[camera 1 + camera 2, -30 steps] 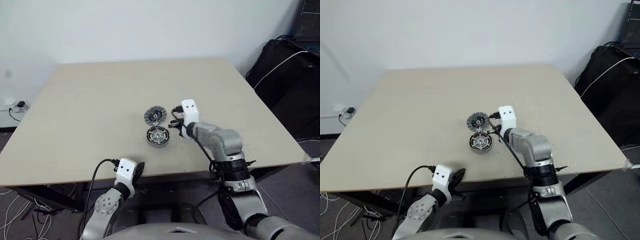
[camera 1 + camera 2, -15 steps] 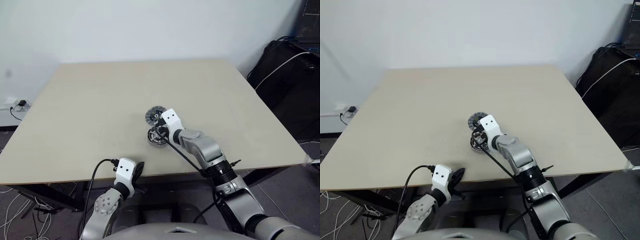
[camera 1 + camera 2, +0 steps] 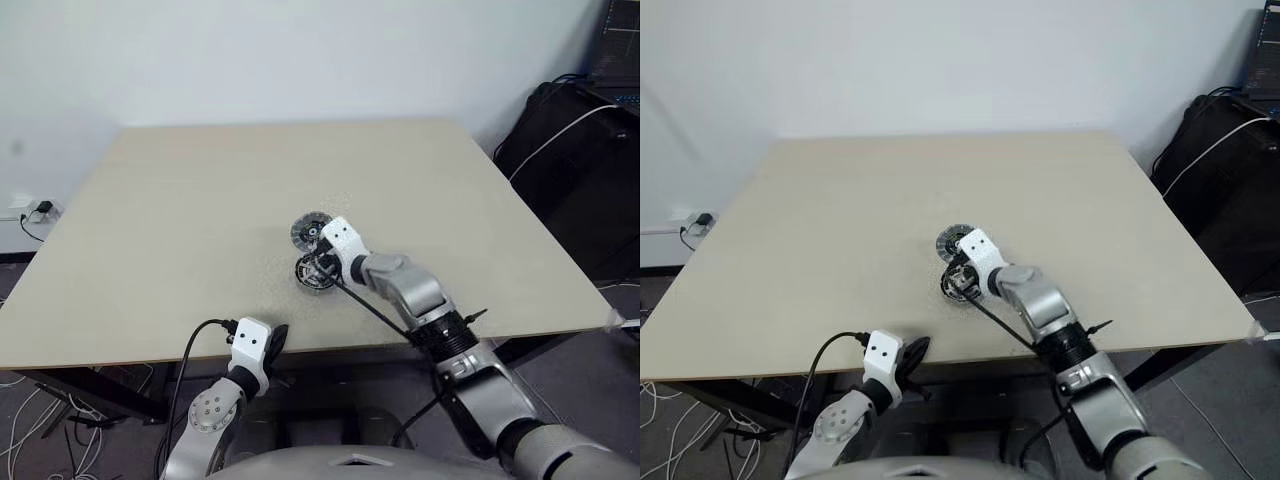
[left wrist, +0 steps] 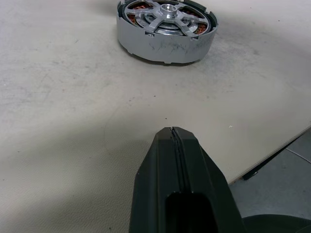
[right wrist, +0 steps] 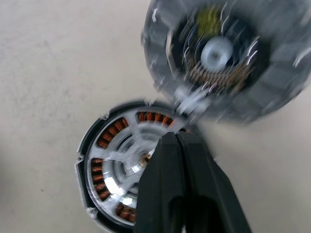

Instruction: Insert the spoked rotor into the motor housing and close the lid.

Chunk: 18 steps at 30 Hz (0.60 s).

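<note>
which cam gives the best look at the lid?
Right wrist view: the lid is close up, ribbed face and dark centre showing, though motion-blurred. In the eye views it's a small grey disc just beyond the motor housing, partly behind the right gripper.

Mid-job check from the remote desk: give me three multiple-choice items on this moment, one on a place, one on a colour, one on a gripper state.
1. Where is the lid relative to the motor housing?
A. Beside it, on its far side
B. Stacked on top of it
C. At the table's near edge

2. What colour are the windings seen through the spoked rotor?
A. Blue
B. Copper-orange
C. White

3. How do the left gripper fingers stand?
A. Wide open
B. Shut on the lid
C. Shut, holding nothing

Answers:
1. A, the head views show the ribbed grey disc lying on the table just beyond the housing.
2. B, the right wrist view shows orange coils between the spokes.
3. C, the left wrist view shows the fingers pressed together over bare table.
</note>
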### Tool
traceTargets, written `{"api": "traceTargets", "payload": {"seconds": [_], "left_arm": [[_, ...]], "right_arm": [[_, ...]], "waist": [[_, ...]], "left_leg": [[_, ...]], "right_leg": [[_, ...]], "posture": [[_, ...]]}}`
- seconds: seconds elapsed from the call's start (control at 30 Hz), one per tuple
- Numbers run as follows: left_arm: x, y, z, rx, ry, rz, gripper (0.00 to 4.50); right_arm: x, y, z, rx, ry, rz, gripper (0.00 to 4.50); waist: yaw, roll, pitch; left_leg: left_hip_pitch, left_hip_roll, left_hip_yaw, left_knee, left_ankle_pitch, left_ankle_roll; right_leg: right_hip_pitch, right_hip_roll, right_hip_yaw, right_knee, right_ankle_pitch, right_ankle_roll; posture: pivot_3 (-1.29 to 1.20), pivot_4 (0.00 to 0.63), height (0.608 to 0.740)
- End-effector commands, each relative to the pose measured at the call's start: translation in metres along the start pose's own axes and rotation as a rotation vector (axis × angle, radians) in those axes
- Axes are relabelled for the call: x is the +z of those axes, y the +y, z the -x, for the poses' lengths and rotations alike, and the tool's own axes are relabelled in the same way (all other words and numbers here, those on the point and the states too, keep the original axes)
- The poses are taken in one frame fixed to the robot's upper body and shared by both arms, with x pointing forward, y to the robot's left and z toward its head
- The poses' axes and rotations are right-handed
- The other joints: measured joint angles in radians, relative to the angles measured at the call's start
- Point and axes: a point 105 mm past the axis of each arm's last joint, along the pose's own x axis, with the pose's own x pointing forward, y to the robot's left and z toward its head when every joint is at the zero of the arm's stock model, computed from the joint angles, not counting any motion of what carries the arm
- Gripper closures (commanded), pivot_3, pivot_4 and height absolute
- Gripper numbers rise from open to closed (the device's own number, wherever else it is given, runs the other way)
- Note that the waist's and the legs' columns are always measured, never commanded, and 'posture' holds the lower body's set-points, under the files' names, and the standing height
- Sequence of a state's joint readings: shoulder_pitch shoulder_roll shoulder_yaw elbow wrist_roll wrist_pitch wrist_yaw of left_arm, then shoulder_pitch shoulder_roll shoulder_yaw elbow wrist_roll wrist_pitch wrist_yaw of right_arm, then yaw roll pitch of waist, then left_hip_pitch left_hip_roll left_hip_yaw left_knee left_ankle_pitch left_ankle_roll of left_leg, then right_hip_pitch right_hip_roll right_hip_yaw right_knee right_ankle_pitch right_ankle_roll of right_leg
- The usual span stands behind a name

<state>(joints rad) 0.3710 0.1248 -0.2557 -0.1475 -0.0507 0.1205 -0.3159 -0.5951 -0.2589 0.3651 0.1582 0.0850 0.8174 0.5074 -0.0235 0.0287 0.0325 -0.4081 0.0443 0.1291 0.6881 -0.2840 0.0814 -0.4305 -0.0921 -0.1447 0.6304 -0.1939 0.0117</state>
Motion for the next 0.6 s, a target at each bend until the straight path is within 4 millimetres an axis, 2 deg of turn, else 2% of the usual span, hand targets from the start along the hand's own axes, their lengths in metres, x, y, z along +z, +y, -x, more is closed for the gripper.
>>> {"api": "traceTargets", "payload": {"seconds": [0.03,0.13,0.33,0.6], "left_arm": [[0.008,-0.003,-0.003,-0.015,-0.038,-0.007,4.50],[0.009,-0.004,-0.005,-0.015,-0.044,-0.004,4.50],[0.012,-0.006,-0.006,-0.003,-0.057,0.007,4.50],[0.016,-0.005,-0.003,0.021,-0.070,0.012,4.50]], "right_arm": [[0.027,0.012,0.012,0.122,-0.030,0.167,3.59],[0.021,0.020,0.018,0.232,0.045,0.353,2.64],[0.007,0.024,0.022,0.375,0.167,0.584,2.64],[-0.002,0.028,0.015,0.447,0.233,0.681,2.64]], "waist": [[0.000,0.000,0.000],[0.000,0.000,0.000],[0.002,-0.001,0.000],[0.009,-0.002,0.000]], "left_leg": [[0.000,0.000,0.000,0.000,0.000,0.000],[0.000,0.000,-0.001,0.000,0.001,0.003],[0.000,0.000,0.000,0.001,0.001,0.004],[0.000,0.000,0.000,0.002,0.001,0.003]], "right_leg": [[0.000,0.000,0.000,0.000,0.000,0.000],[0.000,0.000,-0.001,0.000,0.000,-0.001],[0.000,0.000,-0.001,0.000,0.000,0.000],[0.000,-0.001,-0.001,0.000,0.000,0.000]], "posture": [[0.00,0.000,0.740],[0.00,0.000,0.740],[0.00,0.000,0.740],[0.00,0.000,0.740]]}}
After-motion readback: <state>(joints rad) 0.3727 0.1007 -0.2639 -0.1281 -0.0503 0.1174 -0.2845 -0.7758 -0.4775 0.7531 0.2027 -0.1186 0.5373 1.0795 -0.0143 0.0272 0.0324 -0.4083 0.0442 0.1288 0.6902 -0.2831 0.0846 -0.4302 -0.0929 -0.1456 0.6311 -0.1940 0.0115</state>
